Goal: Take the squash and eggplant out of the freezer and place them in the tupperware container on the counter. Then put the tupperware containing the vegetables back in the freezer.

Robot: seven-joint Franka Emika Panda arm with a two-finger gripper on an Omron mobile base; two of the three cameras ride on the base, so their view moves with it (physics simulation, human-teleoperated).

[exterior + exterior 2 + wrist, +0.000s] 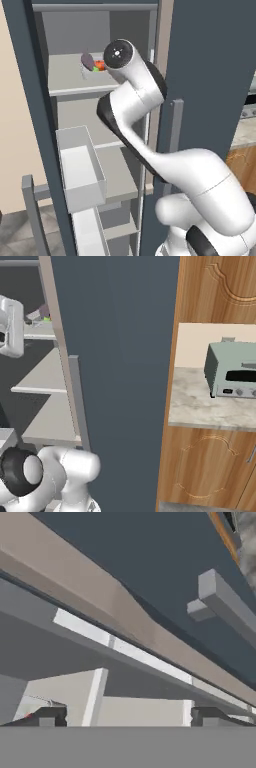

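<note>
The freezer (pixel 210 60) stands open, its door (pixel 120 356) swung out. On an upper shelf (pixel 70 82) sits the tupperware container (pixel 91 74), holding the dark purple eggplant (pixel 87 61) and the orange-red squash (pixel 100 65). My arm reaches up to that shelf, and its wrist hides the container's right part. In the hand view my gripper (pixel 128 718) is open, fingertips (pixel 47 717) wide apart with nothing between them. A corner of the pale container (pixel 35 704) shows just left of them. From the right base view the container (pixel 33 315) and eggplant (pixel 44 310) peek past the door's edge.
Pale translucent drawers (pixel 80 170) stick out of the freezer below the arm. The door's grey bar handle (pixel 175 135) is left of the arm. A mint-green toaster oven (pixel 232 368) stands on the beige counter (pixel 200 403) over brown cabinet doors (pixel 210 466).
</note>
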